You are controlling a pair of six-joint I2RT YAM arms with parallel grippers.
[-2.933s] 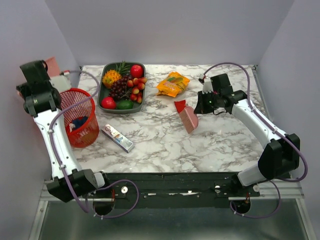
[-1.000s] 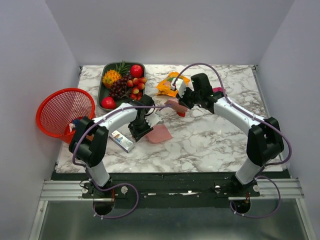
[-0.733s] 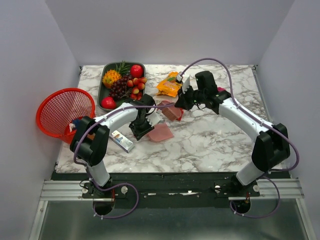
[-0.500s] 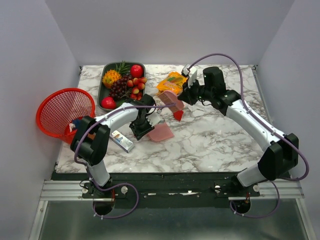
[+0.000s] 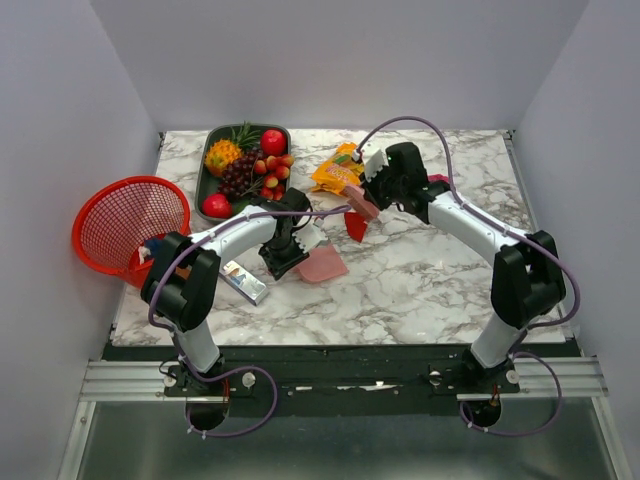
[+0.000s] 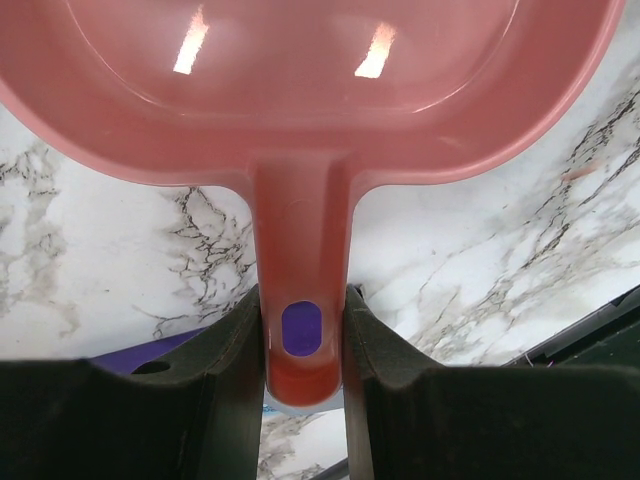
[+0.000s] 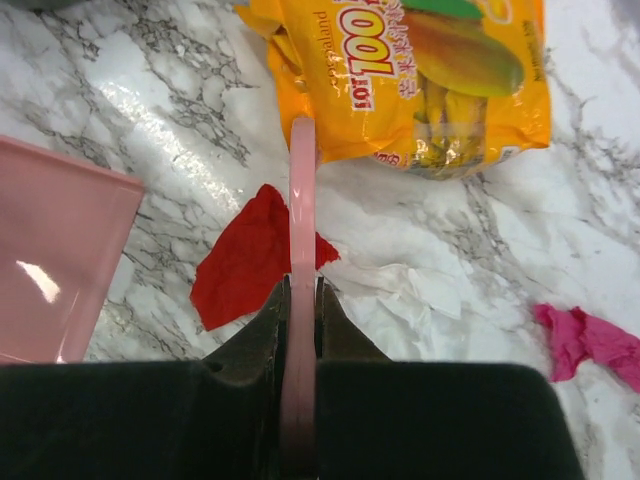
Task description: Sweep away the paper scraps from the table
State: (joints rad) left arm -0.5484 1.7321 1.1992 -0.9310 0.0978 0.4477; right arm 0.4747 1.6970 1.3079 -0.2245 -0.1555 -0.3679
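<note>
My left gripper (image 5: 285, 250) is shut on the handle (image 6: 302, 300) of the pink dustpan (image 5: 322, 265), which lies flat on the marble table (image 5: 420, 285). My right gripper (image 5: 378, 188) is shut on a thin pink sweeper board (image 7: 302, 230), seen edge-on, with its tip over a red paper scrap (image 7: 245, 262). That red scrap (image 5: 355, 226) lies just right of the dustpan's mouth (image 7: 50, 260). A magenta scrap (image 7: 585, 338) lies further right, behind my right arm (image 5: 437, 181). A white crumpled paper (image 7: 425, 292) lies beside the red scrap.
An orange snack bag (image 5: 338, 170) lies just behind the sweeper. A dark fruit tray (image 5: 208, 170) stands at the back left. A red mesh basket (image 5: 130, 225) hangs off the table's left edge. A wrapped bar (image 5: 240, 278) lies left of the dustpan.
My right gripper has swung the sweeper back left and down toward the red scrap. The left gripper and dustpan have held still for the last second; earlier the left arm was over the basket.
</note>
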